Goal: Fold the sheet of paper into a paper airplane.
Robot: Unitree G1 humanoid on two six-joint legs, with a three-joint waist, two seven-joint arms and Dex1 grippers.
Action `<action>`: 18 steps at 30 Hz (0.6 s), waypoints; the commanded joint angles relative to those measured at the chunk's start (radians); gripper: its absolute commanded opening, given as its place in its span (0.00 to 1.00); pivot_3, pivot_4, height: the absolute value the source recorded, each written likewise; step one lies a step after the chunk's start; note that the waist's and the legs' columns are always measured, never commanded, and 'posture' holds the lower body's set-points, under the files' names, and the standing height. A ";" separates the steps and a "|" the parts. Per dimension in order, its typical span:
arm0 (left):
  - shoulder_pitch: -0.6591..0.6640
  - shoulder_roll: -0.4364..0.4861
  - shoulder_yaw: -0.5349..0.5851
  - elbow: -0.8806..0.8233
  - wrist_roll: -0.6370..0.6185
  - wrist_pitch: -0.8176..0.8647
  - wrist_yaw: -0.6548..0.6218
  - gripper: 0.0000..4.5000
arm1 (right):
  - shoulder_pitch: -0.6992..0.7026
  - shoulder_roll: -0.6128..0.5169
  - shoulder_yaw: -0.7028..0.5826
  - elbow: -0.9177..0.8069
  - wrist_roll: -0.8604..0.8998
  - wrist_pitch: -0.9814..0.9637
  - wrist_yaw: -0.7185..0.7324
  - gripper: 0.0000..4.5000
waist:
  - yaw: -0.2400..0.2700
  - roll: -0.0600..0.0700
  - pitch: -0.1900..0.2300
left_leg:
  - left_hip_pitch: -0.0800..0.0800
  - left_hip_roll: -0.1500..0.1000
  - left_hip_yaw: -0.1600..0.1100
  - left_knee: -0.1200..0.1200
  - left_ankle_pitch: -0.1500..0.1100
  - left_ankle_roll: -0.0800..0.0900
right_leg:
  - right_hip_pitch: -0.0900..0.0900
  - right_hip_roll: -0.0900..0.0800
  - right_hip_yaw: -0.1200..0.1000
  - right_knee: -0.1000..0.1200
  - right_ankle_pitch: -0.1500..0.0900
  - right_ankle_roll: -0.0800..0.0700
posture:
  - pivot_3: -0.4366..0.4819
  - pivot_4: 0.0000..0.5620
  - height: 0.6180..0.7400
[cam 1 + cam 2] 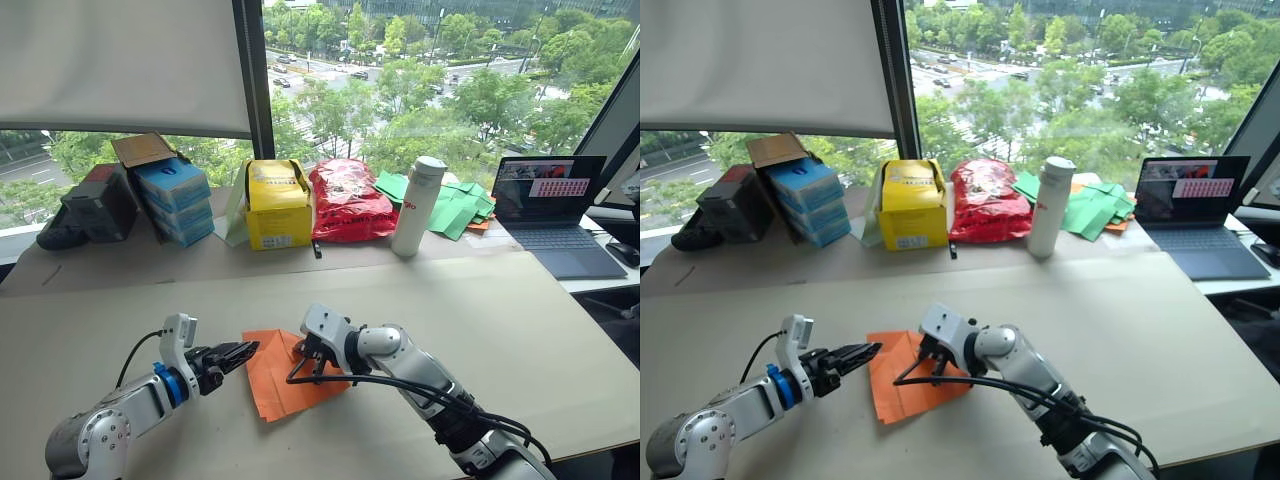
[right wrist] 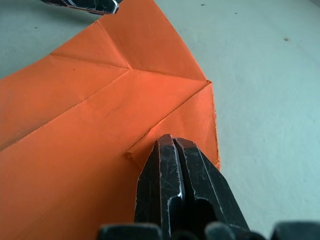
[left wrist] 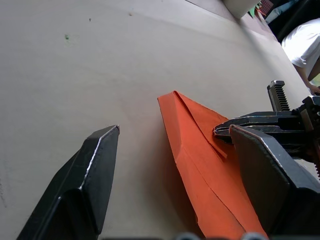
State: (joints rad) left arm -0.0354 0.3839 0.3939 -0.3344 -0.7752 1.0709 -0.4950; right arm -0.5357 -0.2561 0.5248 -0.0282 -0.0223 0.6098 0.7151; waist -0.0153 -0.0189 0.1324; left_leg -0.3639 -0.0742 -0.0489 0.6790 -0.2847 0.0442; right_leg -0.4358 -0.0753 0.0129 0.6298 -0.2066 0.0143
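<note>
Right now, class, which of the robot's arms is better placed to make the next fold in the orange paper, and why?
Probably the left. The right gripper is shut, pressing on a folded flap of the paper. The left gripper is open at the paper's left edge, holding nothing.

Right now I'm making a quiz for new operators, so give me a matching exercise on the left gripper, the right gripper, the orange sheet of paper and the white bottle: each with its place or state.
Things:
1. left gripper
2. right gripper
3. sheet of paper
4. white bottle

States:
A. upright at the back of the table
B. fingers together, pressing on the paper
C. open, at the paper's edge
D. partly folded, lying flat on the table

Pairs: 1-C, 2-B, 3-D, 4-A
</note>
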 commanded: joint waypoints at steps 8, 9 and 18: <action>-0.033 0.015 -0.036 -0.008 -0.026 -0.023 0.010 0.01 | -0.001 0.005 0.012 0.027 -0.022 0.014 -0.002 0.00 | 0.000 0.000 0.000 | 0.000 0.000 0.000 0.000 0.000 0.000 | 0.000 0.000 0.000 0.000 0.000 0.000 | 0.48 0.27 1.00; -0.036 0.015 -0.038 -0.008 -0.027 -0.023 0.012 0.01 | -0.001 0.004 0.011 0.027 -0.022 0.014 -0.001 0.00 | 0.000 0.000 0.000 | 0.000 0.000 0.000 0.000 0.000 0.000 | 0.000 0.000 0.000 0.000 0.000 0.000 | 0.48 0.27 1.00; -0.057 0.205 -0.281 -0.021 0.256 -0.288 -0.082 0.01 | -0.004 0.037 -0.028 0.005 0.000 0.024 -0.030 0.00 | 0.000 0.000 0.000 | 0.000 0.000 0.000 -0.001 0.000 -0.001 | -0.001 0.000 0.001 -0.001 0.000 0.000 | 0.48 0.27 1.00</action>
State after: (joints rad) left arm -0.0868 0.5552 0.1617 -0.3331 -0.6003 0.8753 -0.5398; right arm -0.5385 -0.2256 0.5125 -0.0200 -0.0245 0.6200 0.6967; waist -0.0156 -0.0188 0.1326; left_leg -0.3646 -0.0742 -0.0486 0.6776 -0.2843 0.0433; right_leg -0.4367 -0.0753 0.0136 0.6292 -0.2066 0.0138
